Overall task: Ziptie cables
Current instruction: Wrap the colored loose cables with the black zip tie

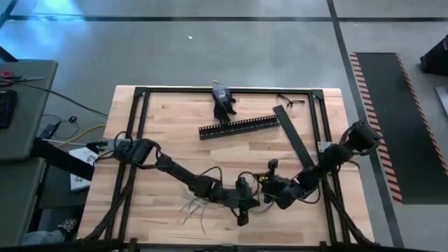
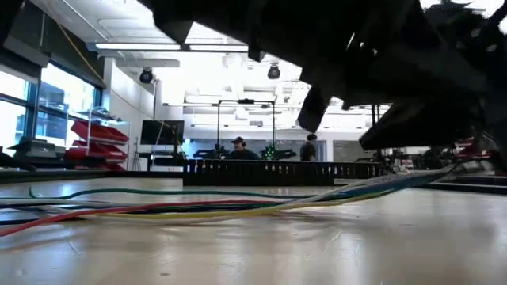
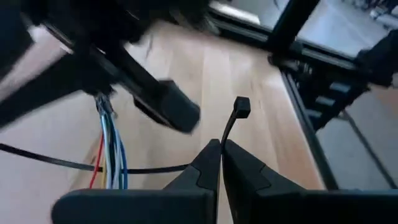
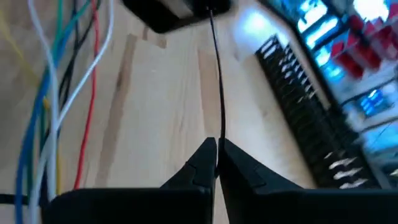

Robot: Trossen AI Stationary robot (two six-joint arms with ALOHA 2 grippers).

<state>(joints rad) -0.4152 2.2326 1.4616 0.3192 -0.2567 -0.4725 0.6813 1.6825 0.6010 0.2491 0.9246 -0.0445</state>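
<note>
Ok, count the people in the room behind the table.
2. In the low view, the first person shows just above the black duct, near the middle; the second person stands farther right. Others may be hidden from view.

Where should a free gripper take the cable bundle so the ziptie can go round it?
Judging from the left wrist view, grip the cables where the strands run side by side as a tight group, not at the fanned loose ends seen from above. Come from above with the fingers across the strands. Both the left gripper and right gripper are currently shut on the ziptie.
</note>
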